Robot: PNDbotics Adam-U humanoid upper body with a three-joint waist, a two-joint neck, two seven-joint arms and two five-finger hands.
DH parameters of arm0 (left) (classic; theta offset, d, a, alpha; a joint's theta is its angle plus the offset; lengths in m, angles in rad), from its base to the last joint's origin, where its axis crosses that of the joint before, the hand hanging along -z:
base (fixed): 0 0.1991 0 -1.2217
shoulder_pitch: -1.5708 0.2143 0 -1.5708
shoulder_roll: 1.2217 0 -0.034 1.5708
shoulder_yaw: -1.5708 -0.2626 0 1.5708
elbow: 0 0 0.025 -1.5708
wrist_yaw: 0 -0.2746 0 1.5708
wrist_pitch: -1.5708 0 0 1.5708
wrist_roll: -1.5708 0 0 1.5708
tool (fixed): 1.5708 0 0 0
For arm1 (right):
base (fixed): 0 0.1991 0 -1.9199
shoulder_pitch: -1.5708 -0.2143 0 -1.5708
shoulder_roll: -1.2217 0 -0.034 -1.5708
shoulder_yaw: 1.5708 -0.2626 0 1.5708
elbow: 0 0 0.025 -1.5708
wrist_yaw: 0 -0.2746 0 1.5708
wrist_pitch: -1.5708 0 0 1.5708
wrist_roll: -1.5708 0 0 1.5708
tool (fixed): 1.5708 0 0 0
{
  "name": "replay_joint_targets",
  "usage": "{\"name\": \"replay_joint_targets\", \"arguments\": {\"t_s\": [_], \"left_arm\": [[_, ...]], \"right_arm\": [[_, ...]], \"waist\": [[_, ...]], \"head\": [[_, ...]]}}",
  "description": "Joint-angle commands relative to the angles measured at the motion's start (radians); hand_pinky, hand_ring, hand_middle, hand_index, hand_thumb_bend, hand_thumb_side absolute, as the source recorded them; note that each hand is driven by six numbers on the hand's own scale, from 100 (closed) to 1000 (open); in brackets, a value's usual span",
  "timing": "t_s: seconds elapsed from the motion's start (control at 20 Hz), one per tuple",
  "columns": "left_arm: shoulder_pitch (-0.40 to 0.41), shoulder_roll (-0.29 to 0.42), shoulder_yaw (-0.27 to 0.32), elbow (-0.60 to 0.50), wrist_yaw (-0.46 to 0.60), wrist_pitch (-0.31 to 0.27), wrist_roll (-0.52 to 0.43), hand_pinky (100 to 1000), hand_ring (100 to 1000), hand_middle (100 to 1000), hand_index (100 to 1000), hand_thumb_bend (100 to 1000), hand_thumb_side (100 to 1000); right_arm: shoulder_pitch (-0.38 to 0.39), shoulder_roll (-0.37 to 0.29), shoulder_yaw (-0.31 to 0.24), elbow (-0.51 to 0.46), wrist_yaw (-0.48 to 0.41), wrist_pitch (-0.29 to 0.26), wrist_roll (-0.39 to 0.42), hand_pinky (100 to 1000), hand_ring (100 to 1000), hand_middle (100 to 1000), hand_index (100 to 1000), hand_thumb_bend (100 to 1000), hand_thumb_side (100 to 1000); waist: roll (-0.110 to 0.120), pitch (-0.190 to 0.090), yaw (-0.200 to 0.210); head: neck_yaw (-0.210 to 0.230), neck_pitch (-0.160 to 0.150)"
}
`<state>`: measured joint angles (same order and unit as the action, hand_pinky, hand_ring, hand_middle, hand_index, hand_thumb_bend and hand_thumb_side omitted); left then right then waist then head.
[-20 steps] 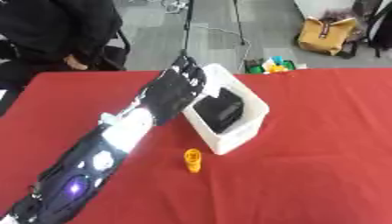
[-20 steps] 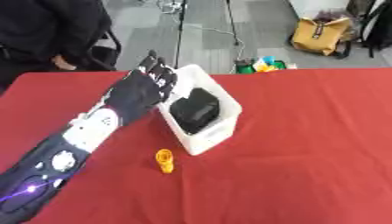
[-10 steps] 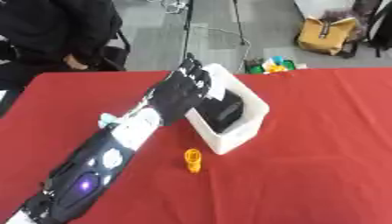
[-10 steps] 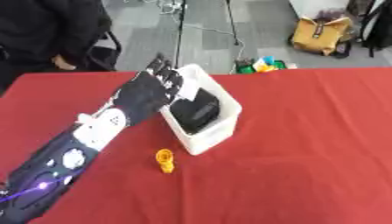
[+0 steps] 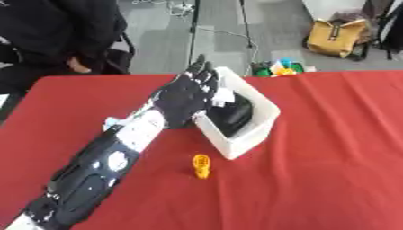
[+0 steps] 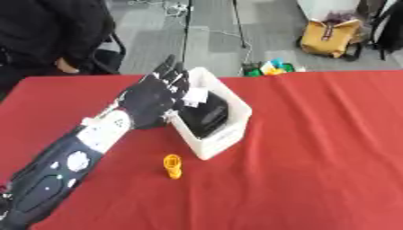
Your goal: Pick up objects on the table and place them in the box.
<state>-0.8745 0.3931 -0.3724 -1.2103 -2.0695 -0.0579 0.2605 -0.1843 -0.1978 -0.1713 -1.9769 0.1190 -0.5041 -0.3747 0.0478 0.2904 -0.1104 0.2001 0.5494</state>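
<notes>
A robotics lab or test room, set up for demonstration work. A bench [image 5: 330,170] covered in a plain red cloth fills the foreground. Beyond it lies a grey floor [image 5: 267,31] with loose cables [image 5: 177,6] and thin black stand legs [image 5: 245,27]. A yellow bag [image 5: 337,38] and small colourful items [image 5: 279,67] sit on the floor. A person in dark clothes [image 5: 59,27] sits on a black chair [image 5: 118,54] at the far edge.

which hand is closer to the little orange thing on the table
Left. The left hand is open beside the white box, beyond the orange object. The right hand is not in view.
</notes>
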Motion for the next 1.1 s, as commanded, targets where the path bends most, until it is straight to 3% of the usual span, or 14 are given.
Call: {"name": "replay_joint_targets", "arguments": {"t_s": [0.05, 0.4, 0.85, 1.1], "left_arm": [[-0.018, 0.002, 0.002, -0.01, -0.017, -0.018, -0.036, 973, 918, 897, 950, 383, 933], [-0.024, 0.016, -0.003, -0.048, -0.022, -0.033, -0.056, 990, 931, 927, 954, 430, 938], [-0.027, 0.03, 0.007, -0.092, 0.003, -0.016, -0.079, 986, 933, 943, 959, 423, 915], [-0.025, 0.057, 0.05, -0.23, 0.106, 0.031, -0.051, 927, 896, 903, 952, 474, 845]], "right_arm": [[-0.004, -0.021, 0.002, -0.023, -0.01, 0.001, 0.001, 797, 854, 717, 718, 100, 973], [0.0, -0.022, 0.001, -0.023, -0.009, 0.006, 0.001, 796, 854, 717, 718, 100, 969], [0.004, -0.023, 0.0, -0.023, -0.012, 0.009, 0.001, 796, 854, 717, 718, 100, 969], [0.006, -0.026, -0.002, -0.023, -0.013, 0.005, -0.004, 796, 854, 717, 717, 100, 974]], "waist": [[-0.002, -0.021, -0.002], [0.0, -0.028, 0.005], [-0.002, -0.036, 0.012], [-0.008, -0.039, 0.017]], "head": [[0.002, 0.002], [-0.008, 0.009], [-0.013, 0.01], [-0.013, 0.022]]}}
